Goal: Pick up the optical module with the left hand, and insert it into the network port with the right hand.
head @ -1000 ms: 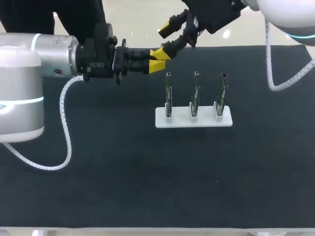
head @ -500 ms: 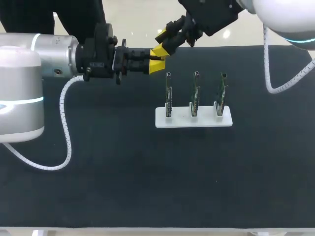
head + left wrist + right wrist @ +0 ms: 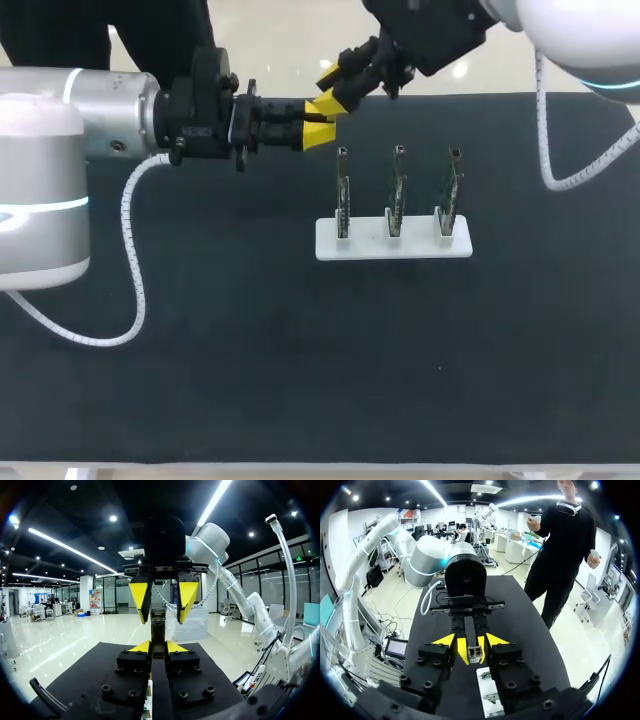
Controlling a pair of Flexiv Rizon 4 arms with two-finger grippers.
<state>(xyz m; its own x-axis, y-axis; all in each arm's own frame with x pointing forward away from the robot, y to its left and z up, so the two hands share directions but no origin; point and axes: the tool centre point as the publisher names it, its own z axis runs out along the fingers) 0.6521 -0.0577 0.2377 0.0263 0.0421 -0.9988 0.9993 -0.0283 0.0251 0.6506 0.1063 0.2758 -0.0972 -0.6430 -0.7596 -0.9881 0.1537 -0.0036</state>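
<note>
Left wrist view: slim rectangular optical module (image 3: 158, 625) gripped.

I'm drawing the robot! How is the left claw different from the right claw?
The left claw is shut on the optical module; the right claw is closing around it. The left claw comes in from the left side; the right claw from the right. Both have yellow tips.

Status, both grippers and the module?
Left gripper shut on module. Right gripper closing, straddling module's far end. Board rack stands apart from both.
</note>
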